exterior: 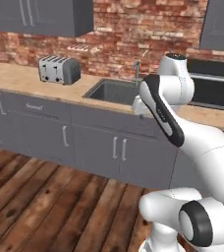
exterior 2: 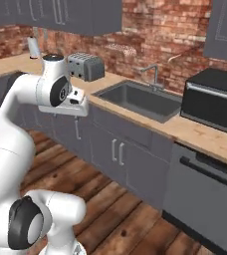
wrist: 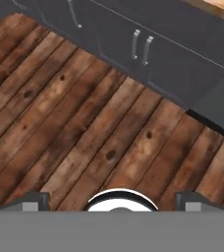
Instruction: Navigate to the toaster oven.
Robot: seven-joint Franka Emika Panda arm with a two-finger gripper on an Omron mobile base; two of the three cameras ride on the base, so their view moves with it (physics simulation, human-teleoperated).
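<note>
My fingers stand wide apart with nothing between them, their two dark tips at the bottom corners of the hand view, hanging over the wooden floor. That view looks down on brown planks and, along its top, the dark grey cabinet doors with their paired silver handles; a sliver of pale wood surface shows at the top right corner.

From the right base view my hand sits in front of the cabinets, below the surface's front edge, near the silver slot toaster. The left base view shows that toaster standing toward the left end of the surface, close beside the sink.

The sink is sunk into the middle of the surface, its faucet at the back edge against the brick wall.

The toaster oven stands on the surface to the right of the sink, black, with a silver bar handle across its dark door. In the left base view it is partly hidden behind my arm. The right base view shows the dishwasher front under it.
</note>
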